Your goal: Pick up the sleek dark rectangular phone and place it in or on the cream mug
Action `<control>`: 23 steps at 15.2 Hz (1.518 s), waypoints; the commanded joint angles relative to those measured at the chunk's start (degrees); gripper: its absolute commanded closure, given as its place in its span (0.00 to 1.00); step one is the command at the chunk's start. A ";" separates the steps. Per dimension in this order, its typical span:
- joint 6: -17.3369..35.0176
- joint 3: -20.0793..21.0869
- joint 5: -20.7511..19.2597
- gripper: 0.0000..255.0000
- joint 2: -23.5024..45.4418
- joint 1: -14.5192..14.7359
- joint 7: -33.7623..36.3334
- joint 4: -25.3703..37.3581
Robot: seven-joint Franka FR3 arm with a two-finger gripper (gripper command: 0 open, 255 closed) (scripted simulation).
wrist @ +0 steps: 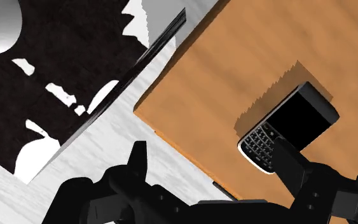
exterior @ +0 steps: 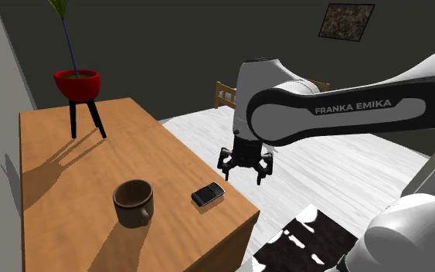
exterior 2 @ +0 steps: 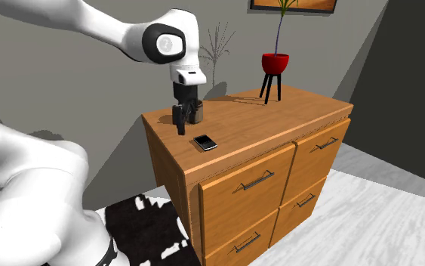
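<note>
The approach to the phone (exterior: 207,194) is judged to be the step in hand; nothing is grasped. The end effector (exterior: 244,171) is seen empty, and in the wrist view its two black fingers (wrist: 138,162) are spread wide, with only floor and the rim of the tabletop (wrist: 234,57) between them.

The phone, dark with a black screen, a small keypad and a pale rim, is found lying flat on the wooden tabletop, close to its edge; this tabletop is the top of a chest of drawers (exterior 2: 256,189). In the shoulder view the phone is placed to the right of the brownish mug (exterior: 134,202), near it but apart, and the mug is seen upright with its mouth open upward. The end effector is hung above and to the shoulder view's right of the phone, seemingly out past the tabletop's edge. In the wrist view the phone is seen off toward one finger and not between the two, so alignment is not yet reached.

For the next move, the end effector would need to be shifted in over the tabletop until the phone is centred between the fingers, turned so that its narrow width is spanned, then lowered until its sides are bracketed close to the wood. As the phone is thin and flat, a low, careful closure is called for. The lift and the carry to the mug are not yet done
</note>
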 commanded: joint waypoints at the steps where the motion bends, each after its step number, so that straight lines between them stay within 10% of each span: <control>1: 2.81 3.83 -0.19 0.00 4.40 -2.57 8.51 2.02; 9: 12.68 17.43 -13.92 0.00 27.88 -13.53 45.74 12.56; 23: 18.56 17.16 -18.63 0.00 32.77 -12.90 49.38 9.78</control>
